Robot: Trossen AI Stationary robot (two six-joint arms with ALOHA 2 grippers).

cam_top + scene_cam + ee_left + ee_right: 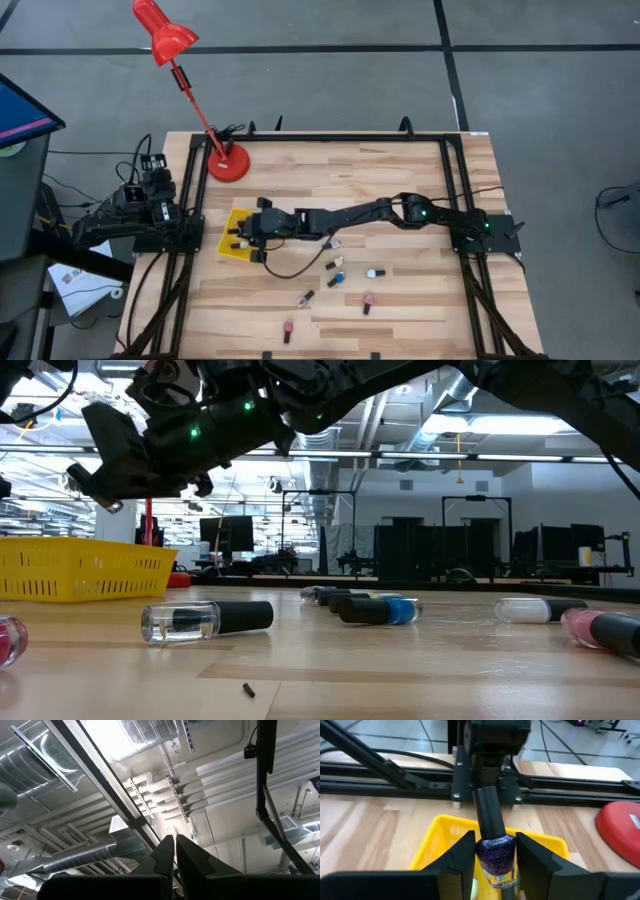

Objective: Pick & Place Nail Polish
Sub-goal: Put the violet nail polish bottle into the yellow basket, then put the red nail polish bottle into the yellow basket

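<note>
The right gripper [495, 857] reaches across the wooden table [420, 300] and hangs above the yellow basket [445, 832], its two fingers clamped on a nail polish bottle [495, 852] — a rounded glass body filled with dark purple glitter, topped by a long black cap that points away from the wrist; the body sits squarely between the fingers, the cap free beyond them. In the high view the right gripper shows over the basket near the table's left side, just beside the round base of the red desk lamp [228, 163].

Most of the other bottles lie on their sides on the bare wood, well apart from the basket: a clear one with a black cap [208, 620], a blue one with a black cap [380, 610], a pale one [540, 609] farther right, and a pink one [605, 628] at the edge of the low view; from above they scatter across the table's near half.

The left gripper [174, 851] waits off the table's left edge, pointing up at the ceiling — its jaws pressed together, holding nothing.
</note>
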